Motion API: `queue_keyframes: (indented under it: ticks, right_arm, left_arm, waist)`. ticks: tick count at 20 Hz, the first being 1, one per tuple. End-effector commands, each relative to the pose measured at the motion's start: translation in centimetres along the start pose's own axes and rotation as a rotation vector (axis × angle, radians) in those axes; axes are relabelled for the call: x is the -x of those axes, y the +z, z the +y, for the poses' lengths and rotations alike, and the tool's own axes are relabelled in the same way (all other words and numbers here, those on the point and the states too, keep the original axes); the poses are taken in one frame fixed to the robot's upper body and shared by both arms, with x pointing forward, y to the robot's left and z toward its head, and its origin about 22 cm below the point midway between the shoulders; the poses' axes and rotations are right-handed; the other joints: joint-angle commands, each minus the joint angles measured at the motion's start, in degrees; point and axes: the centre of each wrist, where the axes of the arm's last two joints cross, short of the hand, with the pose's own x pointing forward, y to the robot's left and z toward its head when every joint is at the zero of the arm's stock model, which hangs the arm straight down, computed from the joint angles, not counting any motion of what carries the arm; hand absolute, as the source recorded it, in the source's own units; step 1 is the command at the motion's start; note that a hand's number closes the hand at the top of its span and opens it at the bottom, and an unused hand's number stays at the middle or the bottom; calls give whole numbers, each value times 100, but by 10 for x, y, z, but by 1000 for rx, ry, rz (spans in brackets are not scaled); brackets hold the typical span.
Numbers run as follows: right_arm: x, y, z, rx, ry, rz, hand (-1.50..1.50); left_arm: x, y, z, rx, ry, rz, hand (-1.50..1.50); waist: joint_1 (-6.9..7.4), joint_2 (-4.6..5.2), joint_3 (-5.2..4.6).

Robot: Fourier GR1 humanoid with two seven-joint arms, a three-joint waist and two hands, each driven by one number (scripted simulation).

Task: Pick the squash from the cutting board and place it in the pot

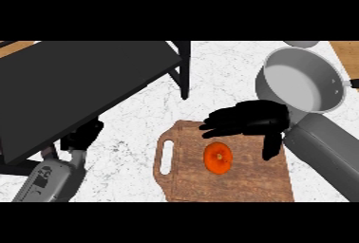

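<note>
The squash (218, 158) sits on the cutting board (238, 185), right hand (247, 121) spread above it at 12 o'clock (nothing grabbed), pot (280, 92) waiting.

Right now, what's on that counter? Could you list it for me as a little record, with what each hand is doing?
squash: orange squash lying on the cutting board, not held
cutting board: wooden cutting board, handle slot at its left
pot: grey pot beyond the board, at the right, nothing visible inside
right hand: right hand above the board's far edge, fingers spread, next to the squash
left hand: left hand at the left, beside a dark panel
</note>
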Motion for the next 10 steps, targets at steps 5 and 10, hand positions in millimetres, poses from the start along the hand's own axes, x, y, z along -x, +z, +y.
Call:
queue_keyframes:
  ticks: [5,10]
  right_arm:
    - [3,-8,18,17,-8,-96,-150]
    - [-11,-32,21,4,7,-51,-150]
  left_arm:
    - [-31,-23,28,-106,-6,-66,0]
    - [-41,-13,34,-85,-6,-74,0]
  waist:
    - [-30,-54,50]
    - [-9,-81,48]
